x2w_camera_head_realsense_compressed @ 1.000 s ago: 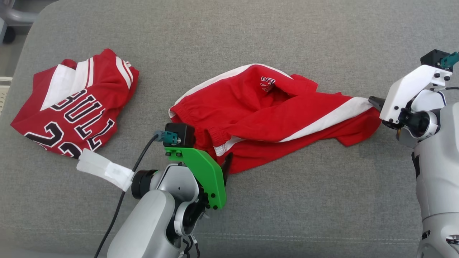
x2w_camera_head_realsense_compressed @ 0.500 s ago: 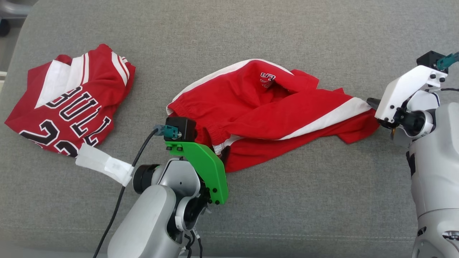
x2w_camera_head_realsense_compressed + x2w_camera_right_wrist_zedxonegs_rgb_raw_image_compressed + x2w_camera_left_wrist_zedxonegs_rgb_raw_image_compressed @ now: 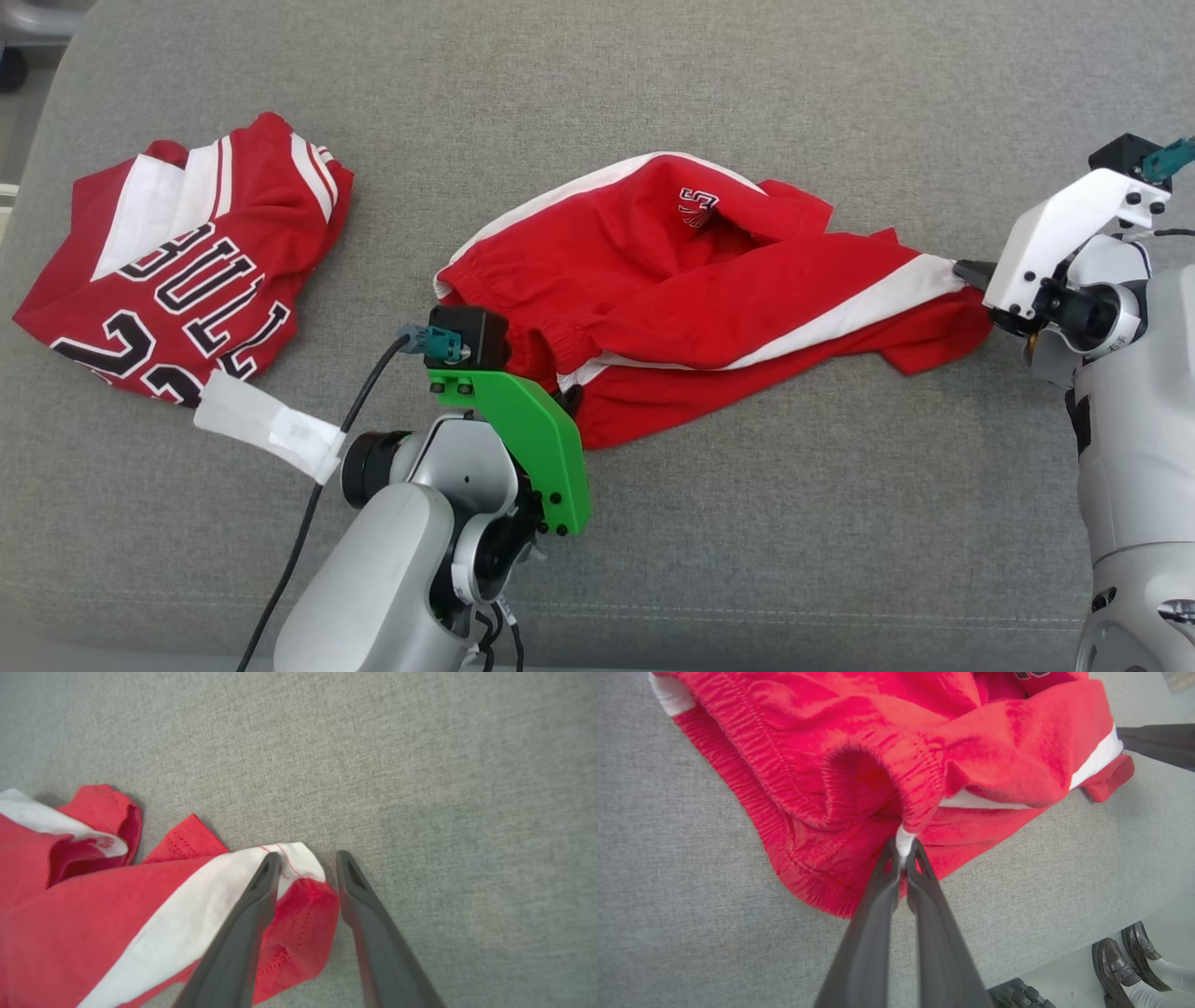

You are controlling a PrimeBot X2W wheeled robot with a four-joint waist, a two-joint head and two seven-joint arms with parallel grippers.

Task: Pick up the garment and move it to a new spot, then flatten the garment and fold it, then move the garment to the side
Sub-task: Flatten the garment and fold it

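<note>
The garment [image 3: 691, 299] is a pair of red shorts with white side stripes, lying crumpled in the middle of the grey cushion. My left gripper [image 3: 903, 848] is shut on the white stripe end at the waistband's near edge [image 3: 568, 397]. At the right end, my right gripper [image 3: 309, 859] is open, its fingers either side of the leg hem's white and red corner [image 3: 299, 877]. In the head view that right gripper [image 3: 966, 273] touches the shorts' right tip.
A red jersey [image 3: 177, 271] with black and white lettering lies at the left of the cushion [image 3: 653, 84]. A white tag [image 3: 266, 425] hangs on my left arm's cable. A person's dark shoes [image 3: 1115, 963] stand on the floor beyond the cushion's edge.
My left gripper stayed at the waistband edge and shut on it. The right gripper stayed at the leg hem. The head camera shifted slightly.
</note>
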